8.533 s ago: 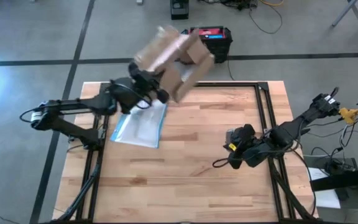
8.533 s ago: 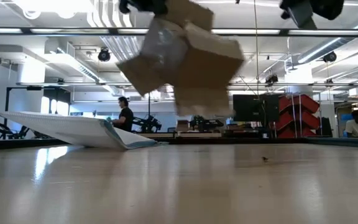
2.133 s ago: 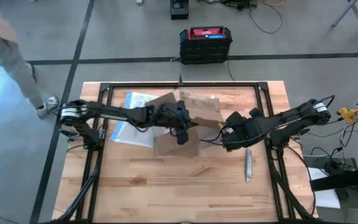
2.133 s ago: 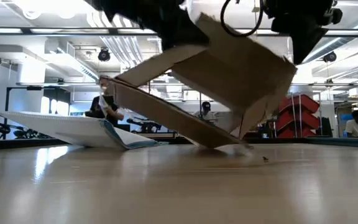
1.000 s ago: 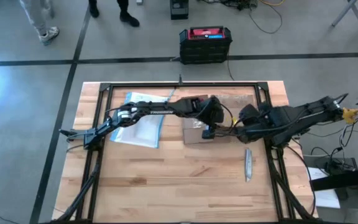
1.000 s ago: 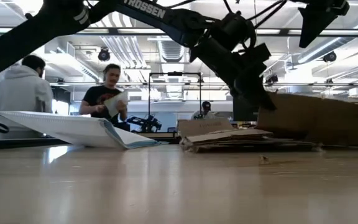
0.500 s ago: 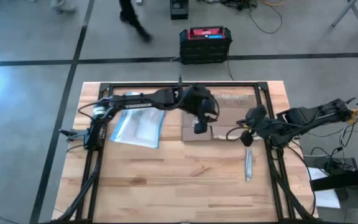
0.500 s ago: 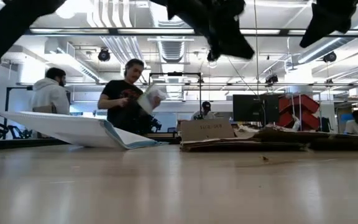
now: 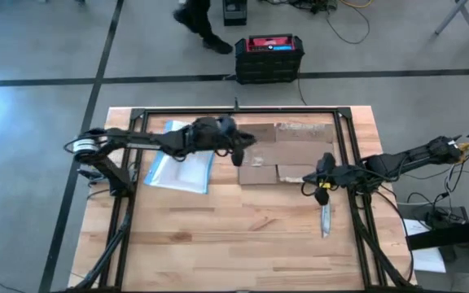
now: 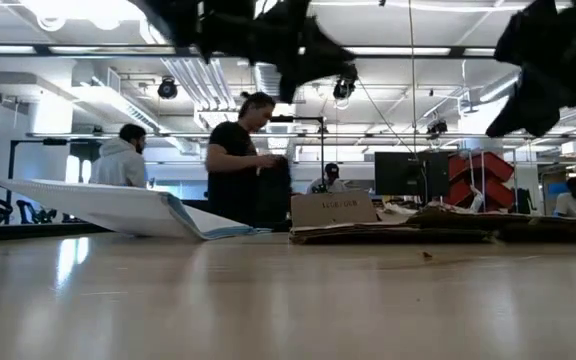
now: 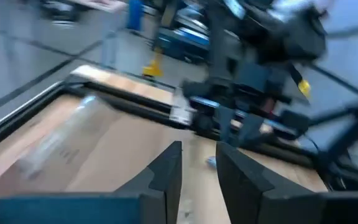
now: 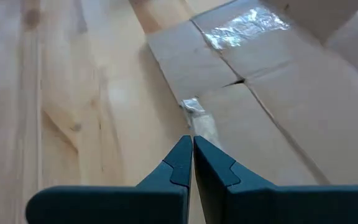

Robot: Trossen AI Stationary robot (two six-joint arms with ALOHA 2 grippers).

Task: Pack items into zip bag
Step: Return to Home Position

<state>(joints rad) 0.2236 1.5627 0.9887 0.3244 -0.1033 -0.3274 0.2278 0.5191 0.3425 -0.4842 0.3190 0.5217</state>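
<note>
Zip bag (image 9: 181, 168) lay flat on the table (image 9: 218, 240), towards the left arm's side, blue strip along one edge. Low view showed one end slightly raised. Items could not be made out inside it from any view.

Just beside it, the flattened cardboard box (image 9: 287, 155), panels spread, nothing holding it.

Left gripper (image 9: 238, 156) hung above the box's near edge, between bag and box. Its fingers (image 11: 169, 168) stood a narrow gap apart with nothing between them. Right gripper (image 9: 322, 182) sat low at the box's opposite corner, closed tip to tip and empty. The slim grey tool (image 9: 325, 220) lay just beyond it on the bare wood.

Judged packing and flattening done; only the retreat to rest remained. To do it cleanly: raise both wrists straight up first, then fold back. Left arm's path crosses the bag, so height before swing. Right arm should keep clear of tool and box flap.
</note>
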